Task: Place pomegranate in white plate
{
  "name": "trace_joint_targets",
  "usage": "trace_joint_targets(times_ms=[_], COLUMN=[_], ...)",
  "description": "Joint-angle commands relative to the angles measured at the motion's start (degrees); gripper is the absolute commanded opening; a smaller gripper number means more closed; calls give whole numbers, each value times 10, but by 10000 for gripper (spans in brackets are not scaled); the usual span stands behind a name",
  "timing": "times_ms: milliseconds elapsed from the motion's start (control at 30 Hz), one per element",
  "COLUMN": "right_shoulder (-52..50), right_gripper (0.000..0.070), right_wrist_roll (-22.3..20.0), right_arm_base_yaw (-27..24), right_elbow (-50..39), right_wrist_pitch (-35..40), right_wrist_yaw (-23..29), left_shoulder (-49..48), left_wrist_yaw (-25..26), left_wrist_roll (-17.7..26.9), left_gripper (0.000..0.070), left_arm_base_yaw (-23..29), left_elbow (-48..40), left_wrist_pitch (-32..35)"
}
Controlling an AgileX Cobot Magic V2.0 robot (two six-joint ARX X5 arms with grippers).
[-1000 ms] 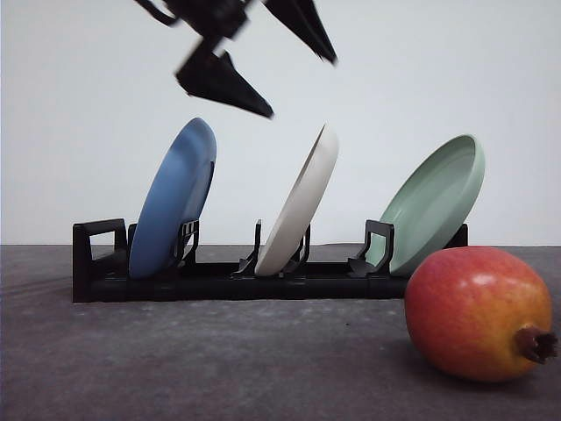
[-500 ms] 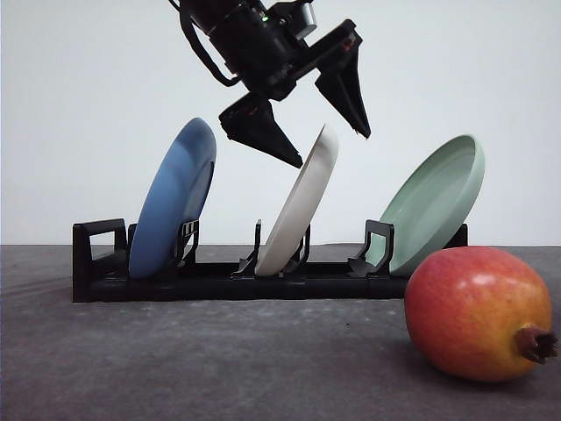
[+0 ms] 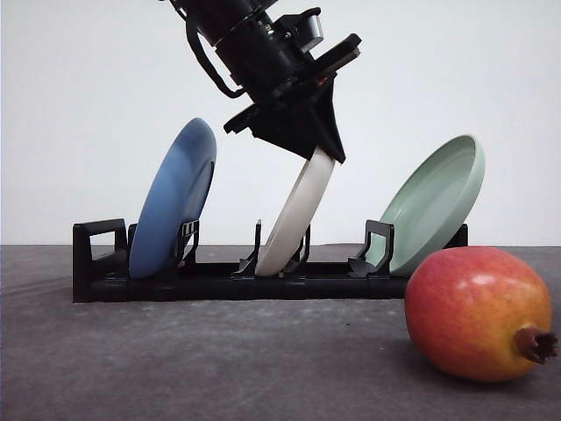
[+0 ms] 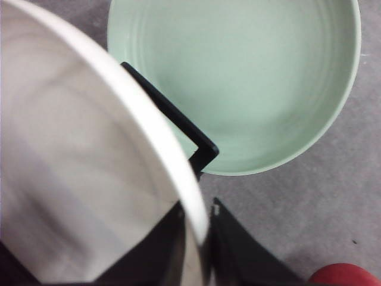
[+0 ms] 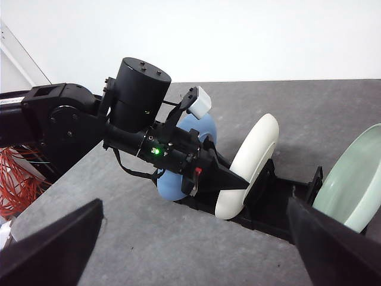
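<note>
Rack, black, as landmark: white plate stands on edge in its middle slot, tilted toward the green plate, long axis running steeply up to a top rim pinched between the fingers of the left gripper, jaws closed on that rim from above. Pomegranate lies on the table in front of the rack's green-plate end, well apart from the left gripper, untouched. Right gripper: fingers spread wide, empty, hanging back from the rack, likely the nearer arm for the fruit.
</note>
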Motion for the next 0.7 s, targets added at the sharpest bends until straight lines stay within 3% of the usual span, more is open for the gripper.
trace_joint_targets(times_ms=[0, 667], right_shoulder=[4, 4], right_gripper=[631, 631], right_wrist_roll=[8, 8], right_arm_base_yaw=[0, 0], right_elbow=[9, 9], right_wrist_pitch=[3, 3], right_wrist_yaw=[-2, -2], left_shoulder=[12, -35], left_wrist_yaw=[0, -1], left_wrist_roll=[4, -18], left_gripper=[7, 8], left_arm_base_yaw=[-6, -7], left_elbow=[15, 64], left_wrist_pitch=[2, -52])
